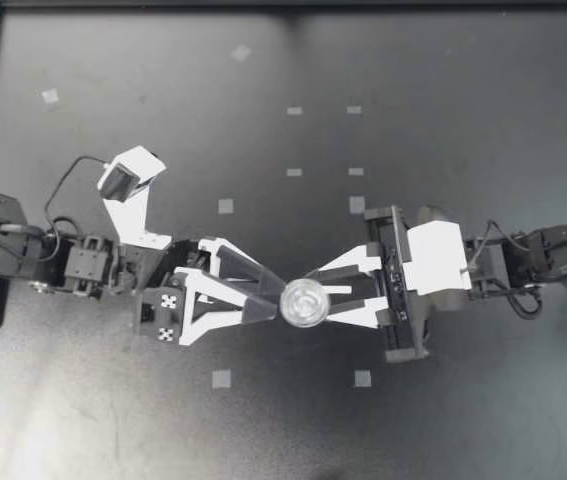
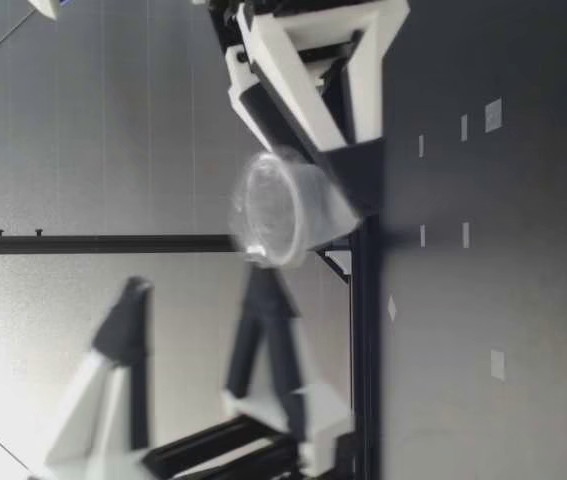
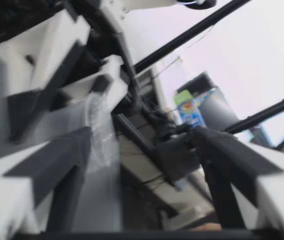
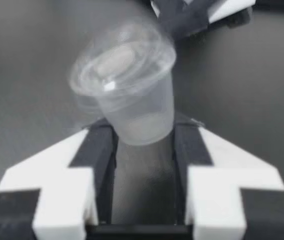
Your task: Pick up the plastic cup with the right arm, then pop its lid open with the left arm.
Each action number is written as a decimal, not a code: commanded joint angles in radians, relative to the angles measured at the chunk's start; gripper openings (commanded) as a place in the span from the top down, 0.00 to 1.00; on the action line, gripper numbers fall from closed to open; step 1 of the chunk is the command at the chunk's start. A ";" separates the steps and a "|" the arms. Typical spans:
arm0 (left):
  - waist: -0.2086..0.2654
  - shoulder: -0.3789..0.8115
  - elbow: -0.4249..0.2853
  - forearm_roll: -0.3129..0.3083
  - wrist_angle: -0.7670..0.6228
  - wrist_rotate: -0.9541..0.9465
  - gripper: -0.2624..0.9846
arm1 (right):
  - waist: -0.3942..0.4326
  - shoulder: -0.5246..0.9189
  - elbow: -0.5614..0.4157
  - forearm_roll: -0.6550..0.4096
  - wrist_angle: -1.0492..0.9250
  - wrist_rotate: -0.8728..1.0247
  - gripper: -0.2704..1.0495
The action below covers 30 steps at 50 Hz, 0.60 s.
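A small clear plastic cup (image 1: 304, 302) sat at the middle of the dark table (image 1: 163, 430) in the top view, where our two arms met tip to tip. Our right gripper (image 1: 318, 294) came in from one side and had hold of it. In the right wrist view both dark finger pads pressed the narrow base of the cup (image 4: 126, 85) from either side. The fingers were parted only as wide as that base, and the wider rim stuck out ahead of the gripper (image 4: 143, 131). Our left gripper (image 1: 281, 300) faced it from the other side with its fingers spread wide and gripped nothing. In the left wrist view the cup (image 3: 100, 125) was a pale blur close beside one finger, and we could not tell whether it touched. From table height the cup (image 2: 283, 210) appeared lifted off the tabletop and tilted, its round mouth turned partly toward that camera. It was pinched at the bottom by our right gripper (image 2: 348, 175), with our left gripper (image 2: 201, 285) open just beside it. Pale tape squares (image 1: 221, 378) dotted the table around the arms, none of them touching the cup.
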<state>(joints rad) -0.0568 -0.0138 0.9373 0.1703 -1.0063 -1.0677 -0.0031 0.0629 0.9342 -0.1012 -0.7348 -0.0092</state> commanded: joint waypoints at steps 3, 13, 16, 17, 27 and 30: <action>-0.014 -0.057 -0.011 0.002 -0.014 0.005 0.21 | -0.008 -0.003 -0.008 0.005 -0.006 0.002 0.56; -0.014 -0.112 0.021 0.008 -0.012 0.031 0.21 | -0.009 -0.028 0.021 0.011 -0.005 0.003 0.56; -0.014 -0.130 0.034 0.008 -0.005 0.071 0.21 | -0.009 -0.054 0.031 0.015 -0.008 0.003 0.56; -0.014 -0.135 0.037 0.009 -0.003 0.086 0.21 | -0.009 -0.063 0.032 0.015 -0.008 0.003 0.56; -0.012 -0.164 0.071 0.009 0.063 0.459 0.21 | -0.006 -0.170 0.035 0.015 -0.037 0.067 0.56; -0.012 -0.176 0.075 0.009 0.100 0.583 0.21 | -0.006 -0.190 0.035 0.015 -0.048 0.115 0.56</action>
<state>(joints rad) -0.0706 -0.1595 1.0170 0.1795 -0.9357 -0.5783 -0.0061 -0.0828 0.9787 -0.0874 -0.7624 0.0767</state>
